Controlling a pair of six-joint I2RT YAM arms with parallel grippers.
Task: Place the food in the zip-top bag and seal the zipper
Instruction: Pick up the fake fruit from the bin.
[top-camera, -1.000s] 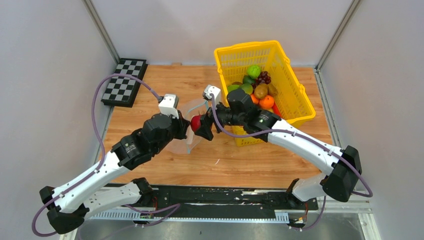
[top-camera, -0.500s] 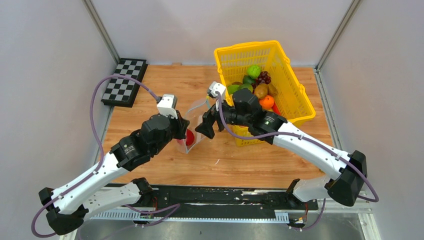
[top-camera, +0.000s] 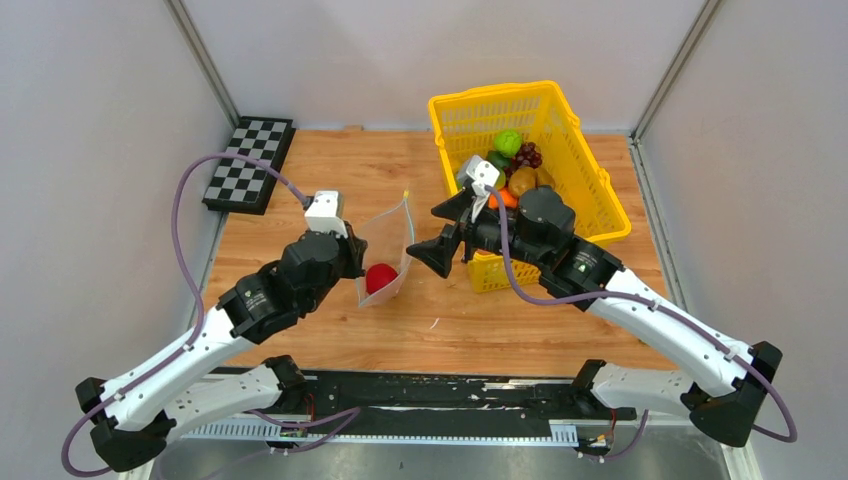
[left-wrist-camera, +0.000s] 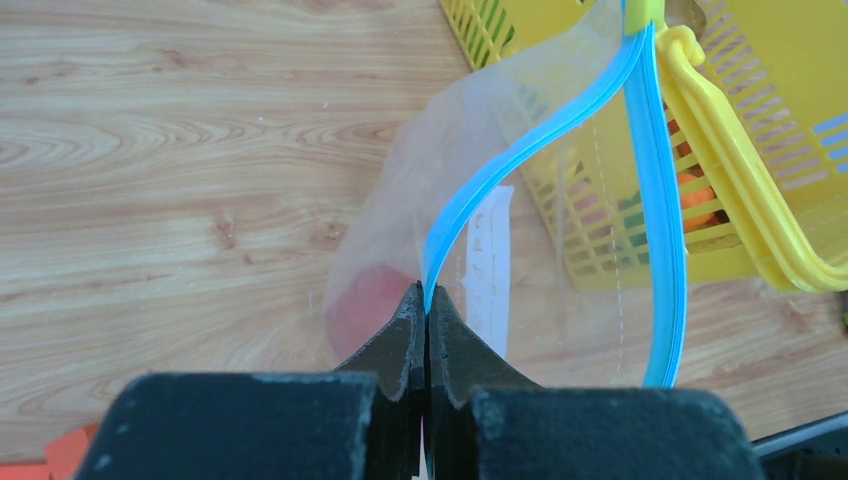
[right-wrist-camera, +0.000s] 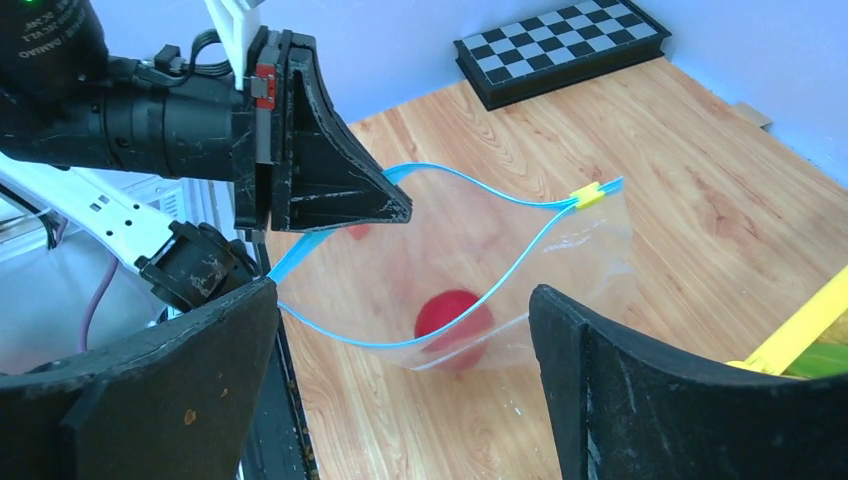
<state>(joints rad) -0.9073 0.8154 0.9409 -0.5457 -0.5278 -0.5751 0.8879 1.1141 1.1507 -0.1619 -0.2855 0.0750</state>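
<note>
The clear zip-top bag (top-camera: 388, 240) hangs open above the wood between the arms. A round red food piece (top-camera: 379, 277) lies inside at its bottom, seen through the plastic in the right wrist view (right-wrist-camera: 452, 313). My left gripper (left-wrist-camera: 427, 297) is shut on one lip of the teal-blue zipper (left-wrist-camera: 530, 140) and holds the mouth up. The other lip bows away, so the mouth gapes. A yellow slider tab (right-wrist-camera: 590, 192) sits at the zipper's far end. My right gripper (top-camera: 433, 232) is open and empty, just right of the bag and apart from it.
The yellow mesh basket (top-camera: 597, 205) with several fruits stands at the back right, close behind my right arm. Its rim (left-wrist-camera: 740, 170) lies right beside the bag. A folded checkerboard (top-camera: 248, 165) rests at the back left corner.
The red food left my right gripper and dropped into the bag. The right gripper pulled back to the right and opened wider. The left gripper kept its pinch, shifting slightly left.
</note>
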